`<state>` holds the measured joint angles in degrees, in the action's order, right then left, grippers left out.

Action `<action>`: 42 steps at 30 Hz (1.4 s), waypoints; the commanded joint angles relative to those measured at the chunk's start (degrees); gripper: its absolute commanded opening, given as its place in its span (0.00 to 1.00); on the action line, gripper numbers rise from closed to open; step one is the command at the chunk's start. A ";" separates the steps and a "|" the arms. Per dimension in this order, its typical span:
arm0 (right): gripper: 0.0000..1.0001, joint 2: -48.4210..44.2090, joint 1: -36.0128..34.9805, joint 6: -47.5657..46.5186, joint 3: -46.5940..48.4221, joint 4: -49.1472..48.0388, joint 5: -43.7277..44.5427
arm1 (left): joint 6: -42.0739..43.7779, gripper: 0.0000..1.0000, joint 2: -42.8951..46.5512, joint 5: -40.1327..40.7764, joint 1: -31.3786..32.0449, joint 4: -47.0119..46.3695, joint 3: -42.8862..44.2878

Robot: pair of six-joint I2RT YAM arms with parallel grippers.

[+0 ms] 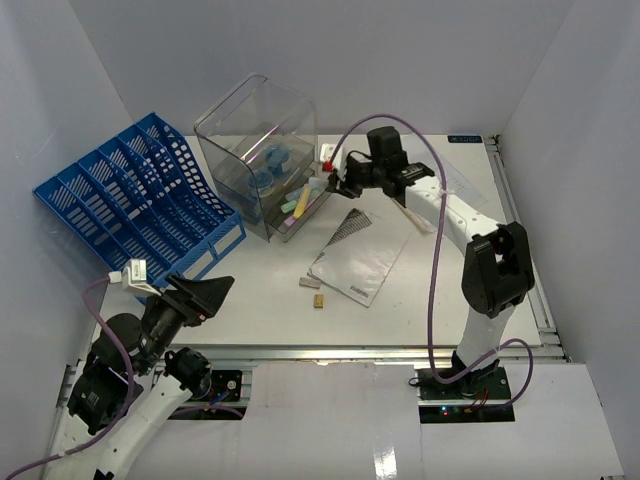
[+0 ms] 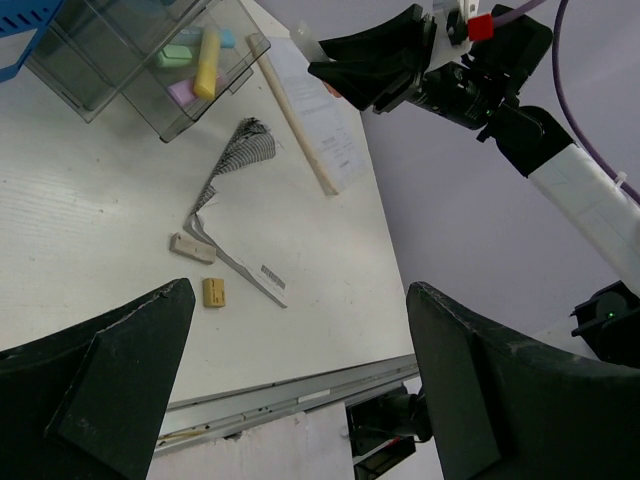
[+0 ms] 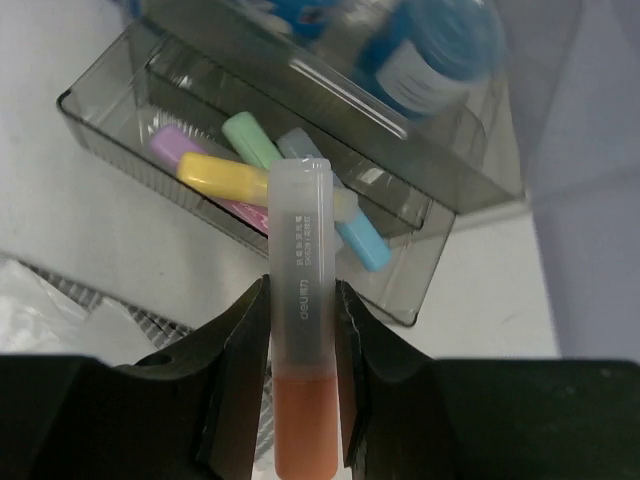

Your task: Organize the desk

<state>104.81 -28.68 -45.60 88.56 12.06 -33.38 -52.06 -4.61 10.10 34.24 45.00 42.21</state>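
The white desk (image 1: pixel 262 312) has a metal rail along its edges. My right gripper (image 1: pixel 335 183) is shut on an orange highlighter with a frosted cap (image 3: pixel 302 300). It holds it just above the open front tray (image 3: pixel 100 125) of a clear plastic bin (image 1: pixel 255 120). In the tray lie yellow (image 3: pixel 220 177), green (image 3: pixel 252 137), purple (image 3: pixel 168 143) and blue (image 3: pixel 362 245) highlighters. My left gripper (image 1: pixel 213 292) is open and empty above the desk's front left edge, and its wide-apart jaws also show in the left wrist view (image 2: pixel 300 300).
A blue slotted file rack (image 1: pixel 135 195) lies at the back left. A white plastic bag, a white eraser (image 1: pixel 309 283) and a tan eraser (image 1: pixel 319 300) lie mid-desk. A wooden ruler (image 2: pixel 295 125) and a paper sheet (image 2: pixel 325 120) lie at the right. Blue-lidded jars (image 1: pixel 265 172) sit in the bin.
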 commanded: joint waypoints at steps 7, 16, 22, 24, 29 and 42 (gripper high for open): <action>0.08 0.50 -11.85 -52.70 3.95 9.87 12.67 | 1.31 0.98 -3.80 -1.58 -0.22 -1.24 -0.16; 0.29 6.92 -15.19 -57.19 5.69 3.78 19.04 | 2.41 0.98 -6.05 -4.44 -0.16 -3.56 -1.01; 0.64 9.53 -15.35 -49.16 7.32 -2.74 21.60 | 4.42 0.98 -7.17 -8.60 -0.14 -6.67 -1.60; 0.74 8.88 -15.17 -45.57 7.94 -3.14 22.29 | 5.37 0.98 -8.87 -10.19 -0.22 -8.15 -1.96; 0.81 2.03 -13.47 -34.75 3.83 -1.35 18.66 | 9.10 0.91 -14.95 -15.35 -0.22 -12.41 -1.96; 0.26 -25.77 9.04 -1.88 -24.44 18.93 -26.11 | 32.43 0.46 -59.47 -24.25 3.18 -27.26 11.90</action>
<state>87.51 -22.77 -56.39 78.12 24.99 -45.97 -31.41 -49.34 -11.86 34.64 24.42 45.87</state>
